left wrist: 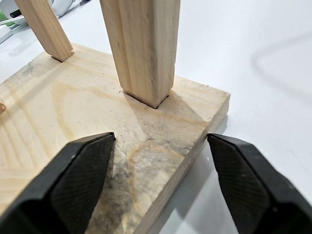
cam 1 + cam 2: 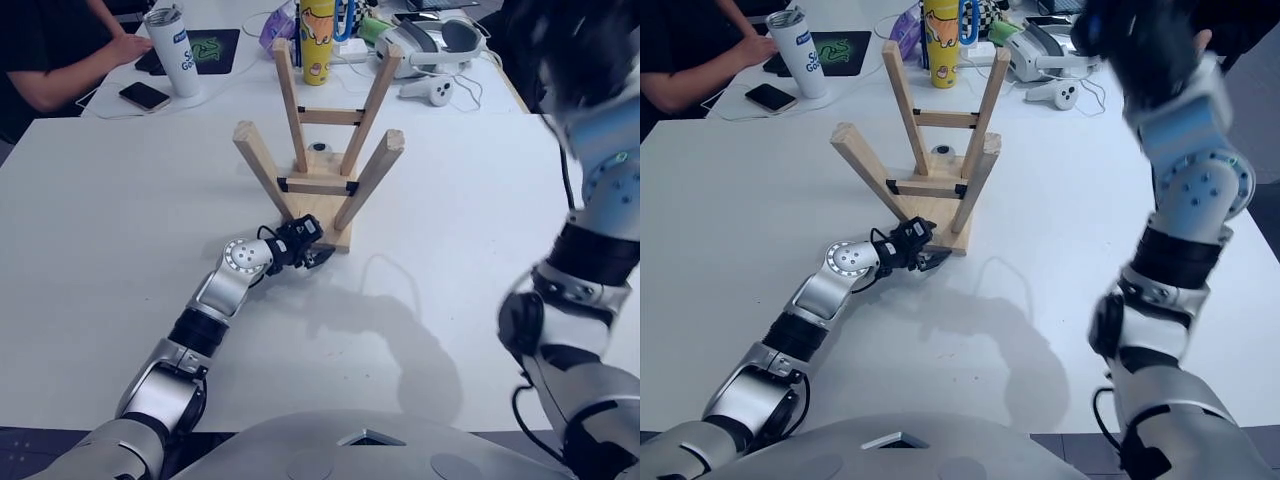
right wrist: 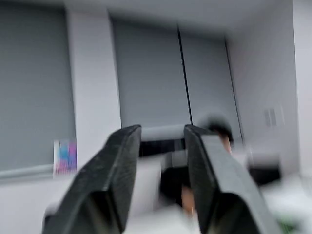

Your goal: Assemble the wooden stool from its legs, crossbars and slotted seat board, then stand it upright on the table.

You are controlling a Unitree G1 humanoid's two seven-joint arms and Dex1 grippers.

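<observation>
I count one stool (image 2: 318, 186): four legs (image 2: 262, 165), two crossbars (image 2: 330, 117) in sight, one seat board (image 2: 320, 208). Farther back there's one white tumbler (image 2: 175, 55), one yellow cup (image 2: 318, 40) and one phone (image 2: 144, 96).

Your table (image 2: 120, 200) is brightly lit from overhead (soft, even light); the seat board (image 1: 73, 97) throws a faint shadow beside its edge.

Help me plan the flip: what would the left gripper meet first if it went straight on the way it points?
Probably the seat board: the left gripper has its jaws open across the board's near corner. Just beyond stands a leg, though depth is hard to judge.
</observation>
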